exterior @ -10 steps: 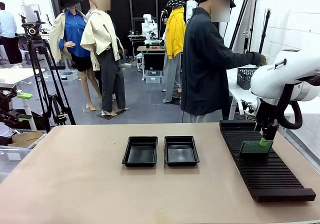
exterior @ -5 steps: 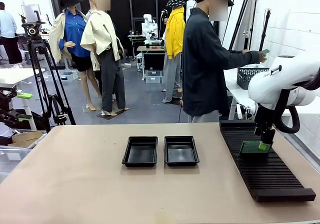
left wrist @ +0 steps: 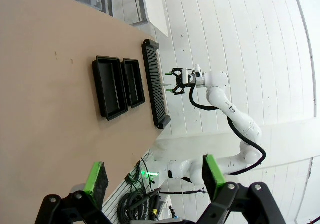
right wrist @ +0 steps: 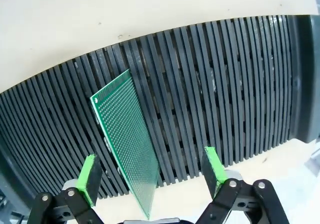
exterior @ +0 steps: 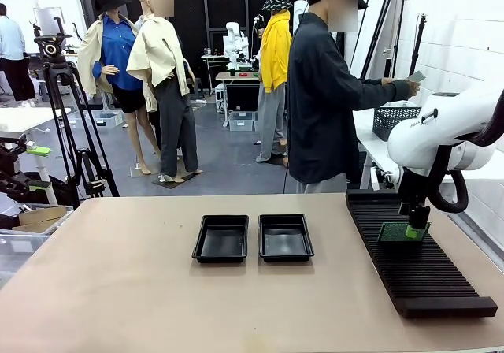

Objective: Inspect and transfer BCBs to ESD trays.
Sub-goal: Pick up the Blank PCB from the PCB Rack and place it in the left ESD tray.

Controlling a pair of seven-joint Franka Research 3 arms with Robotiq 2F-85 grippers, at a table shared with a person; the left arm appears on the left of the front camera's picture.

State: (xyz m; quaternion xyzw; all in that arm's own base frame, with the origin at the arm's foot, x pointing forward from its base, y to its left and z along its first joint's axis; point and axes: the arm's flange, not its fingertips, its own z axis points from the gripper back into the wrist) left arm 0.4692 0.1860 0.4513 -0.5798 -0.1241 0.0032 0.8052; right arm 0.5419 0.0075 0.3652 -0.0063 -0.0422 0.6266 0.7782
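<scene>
Centrally, ESD trays (exterior: pixel 221 243) on tan table (exterior: pixel 118 290) — white wall (exterior: pixel 461 30) beside

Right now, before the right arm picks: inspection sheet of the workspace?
Surface: tan table, no spills seen.
Job's things: two ESD trays side by side mid-table, both empty; one BCB standing tilted in the black slotted rack.
Clutter: nothing seen.
Grippers: right gripper jaws open astride the BCB, not touching; left gripper jaws open, high above the table.
Cables: black hose looped at the right wrist.
Surroundings: person at far side, side-on, hand above a mesh basket; tripod far left.
</scene>
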